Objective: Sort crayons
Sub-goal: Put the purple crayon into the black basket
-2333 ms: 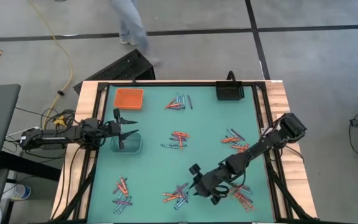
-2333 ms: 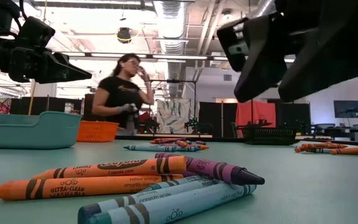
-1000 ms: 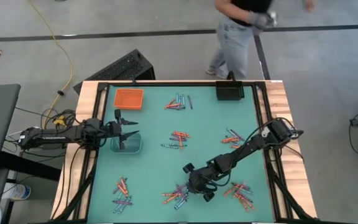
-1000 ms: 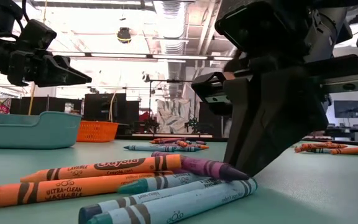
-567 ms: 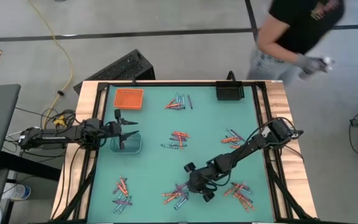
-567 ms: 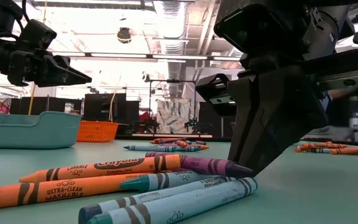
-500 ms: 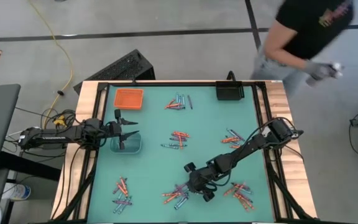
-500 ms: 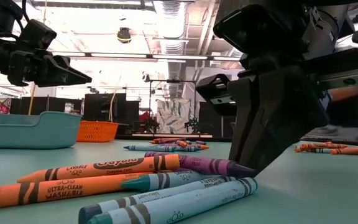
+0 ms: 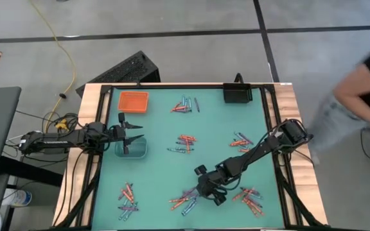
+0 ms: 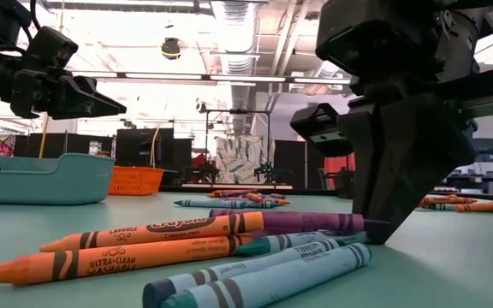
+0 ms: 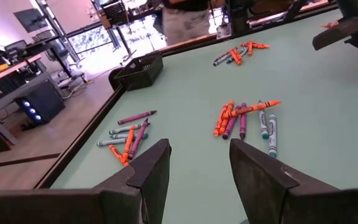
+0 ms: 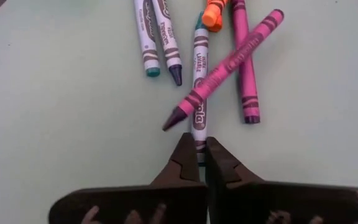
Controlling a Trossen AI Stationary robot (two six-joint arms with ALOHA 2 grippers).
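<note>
Contact point: the right gripper (image 12: 199, 158), two dark fingers pressed together, pinches the end of a thin teal crayon (image 12: 198, 93) lying flat on the green table (image 9: 159, 179), evidently to draw one colour out of the mixed cluster. A magenta crayon (image 12: 225, 67) crosses over it just ahead; white-wrapped and orange sticks lie beside. Only the wrist view shows the pinch; from table level the gripper (image 10: 375, 231) hides it. The left gripper (image 9: 132, 133) hangs spread above a teal tray (image 9: 140, 154), well apart.
</note>
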